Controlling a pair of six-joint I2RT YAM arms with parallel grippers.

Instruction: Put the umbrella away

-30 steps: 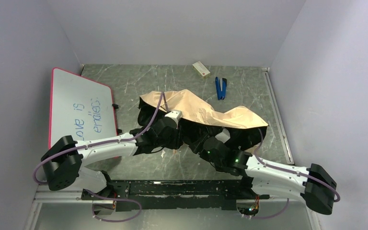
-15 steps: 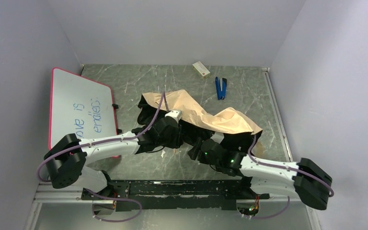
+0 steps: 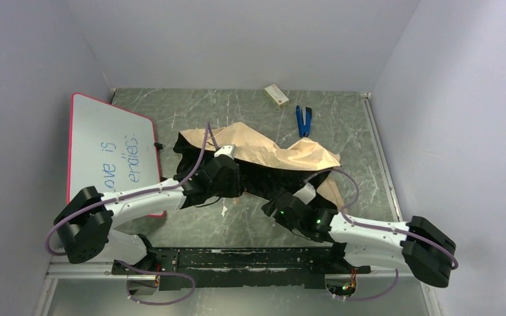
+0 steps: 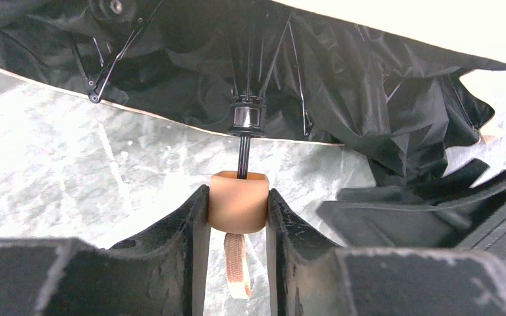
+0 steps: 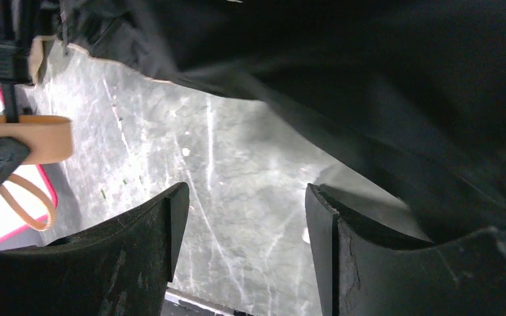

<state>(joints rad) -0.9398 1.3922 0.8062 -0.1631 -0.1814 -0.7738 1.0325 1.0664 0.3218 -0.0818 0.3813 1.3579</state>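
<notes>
The umbrella (image 3: 263,148) lies half collapsed in the middle of the table, tan fabric on top, black lining and ribs (image 4: 342,85) underneath. My left gripper (image 4: 237,201) is shut on its tan handle knob (image 4: 238,201); the thin black shaft (image 4: 244,157) runs up to the runner, and a tan strap (image 4: 237,263) hangs below the knob. In the top view the left gripper (image 3: 227,187) sits at the canopy's near edge. My right gripper (image 5: 240,217) is open and empty just under the black canopy edge (image 5: 369,99), also seen from above (image 3: 283,204). The knob also shows in the right wrist view (image 5: 36,138).
A whiteboard with a red rim (image 3: 109,151) lies at the left. A blue tool (image 3: 303,120) and a small white box (image 3: 277,95) lie at the back. Walls close in the table on three sides.
The umbrella canopy has shifted left and folded in, its right side pulled narrower. My left gripper moved left and back with the knob. The right gripper moved down under the canopy.
</notes>
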